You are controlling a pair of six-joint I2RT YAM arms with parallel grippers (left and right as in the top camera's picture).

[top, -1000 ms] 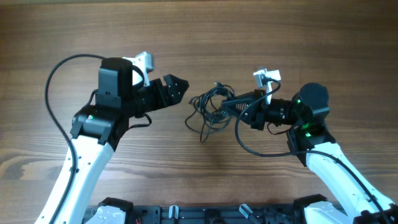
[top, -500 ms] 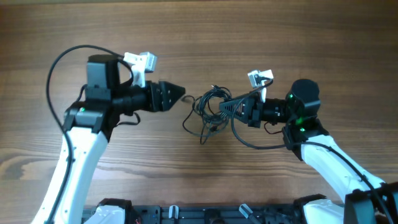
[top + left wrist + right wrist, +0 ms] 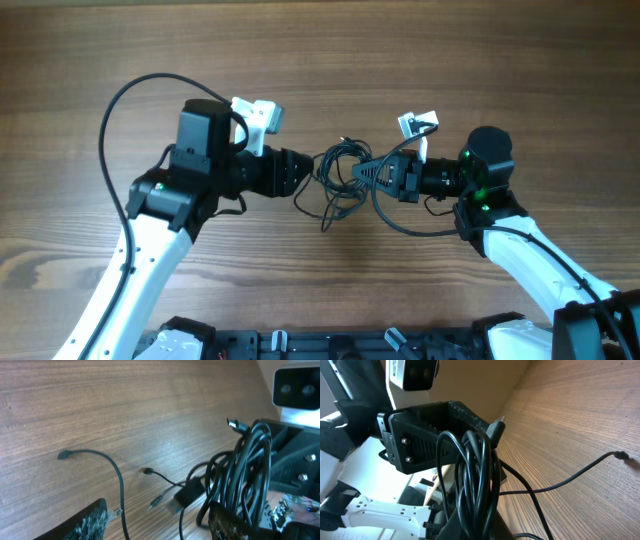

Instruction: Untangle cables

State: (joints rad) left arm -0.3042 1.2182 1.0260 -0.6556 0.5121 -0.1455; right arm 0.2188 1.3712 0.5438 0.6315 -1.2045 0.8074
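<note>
A: Status?
B: The cables (image 3: pixel 338 172) form one knotted bundle mid-way across the table (image 3: pixel 320 60); the right gripper (image 3: pixel 360 172) is clamped on the coil; the left gripper (image 3: pixel 304 172) has its fingers apart beside it.
A: Handling?
B: Probably light, limp and snag-prone; take an outer loop near a plug; pull gently.

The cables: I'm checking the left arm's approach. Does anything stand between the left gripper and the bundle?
Nothing visible does. The left gripper is open at the left edge of the cables, with only their own loose strands hanging in the air before it. The right gripper grips them from the opposite side.
</note>
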